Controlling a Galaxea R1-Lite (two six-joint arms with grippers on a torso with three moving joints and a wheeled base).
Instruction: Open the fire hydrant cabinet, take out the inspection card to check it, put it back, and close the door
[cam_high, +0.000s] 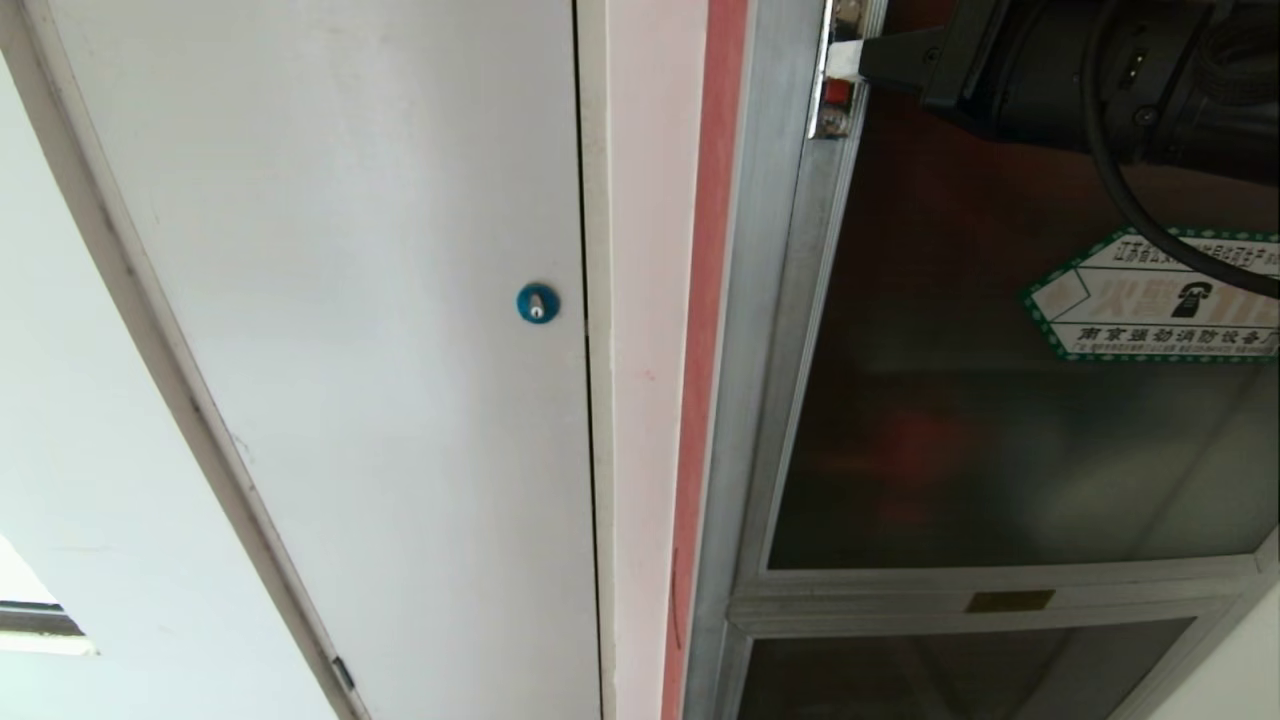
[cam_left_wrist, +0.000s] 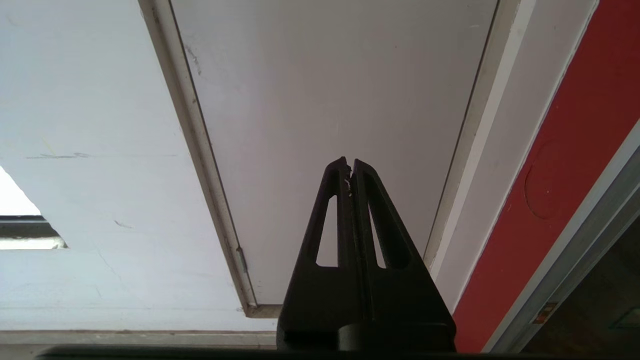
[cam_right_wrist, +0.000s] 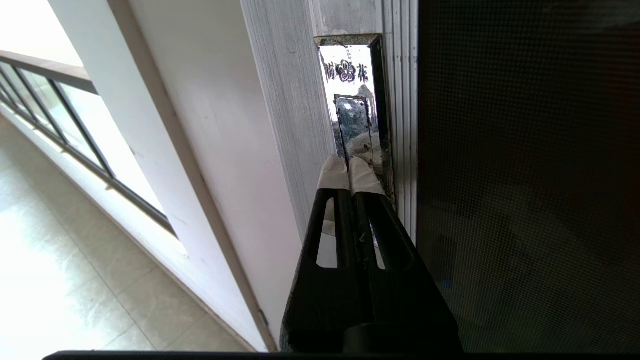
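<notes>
The door (cam_high: 1010, 400) of the fire hydrant cabinet (cam_high: 750, 330) appears closed. The right gripper (cam_right_wrist: 348, 172), clenched and empty, has its tips at the latch recess (cam_right_wrist: 356, 100). The left gripper (cam_left_wrist: 348, 167) is clenched, near the white door (cam_high: 350, 300).

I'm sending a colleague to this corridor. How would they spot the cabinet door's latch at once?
Find the fire hydrant cabinet, silver-framed, right of the plain white door. On the dark glass door, follow the left frame upward: the latch is a small shiny plate with a red tab, unlike the blue round lock.
</notes>
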